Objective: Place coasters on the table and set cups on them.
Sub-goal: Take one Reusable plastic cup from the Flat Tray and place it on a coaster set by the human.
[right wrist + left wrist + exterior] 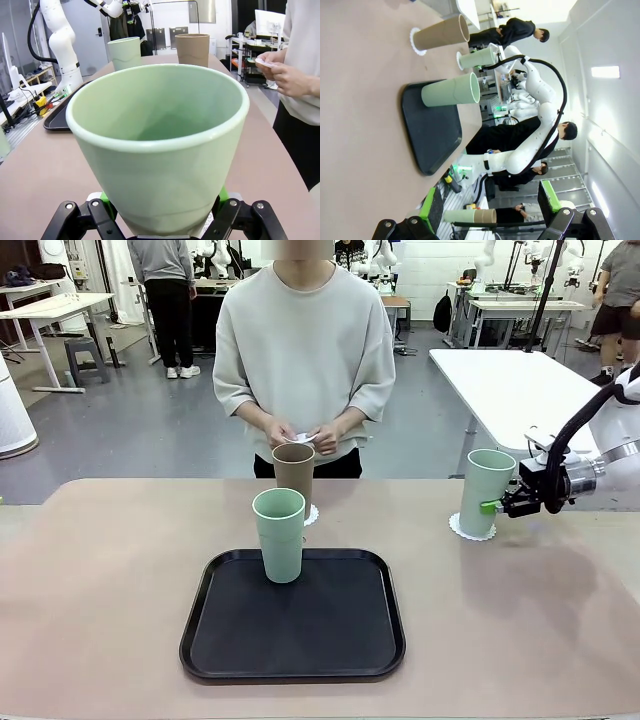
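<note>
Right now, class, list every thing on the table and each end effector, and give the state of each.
Brown cup: upright on a coaster.
Tray cup: upright on the black tray.
Right mint cup: upright on its coaster, gripped.
Right end effector: shut on the right mint cup.
Left end effector: open, holding nothing.
Person's hands: holding a white coaster.

Upright on coasters: right mint cup, brown cup; second mint cup on tray.
</note>
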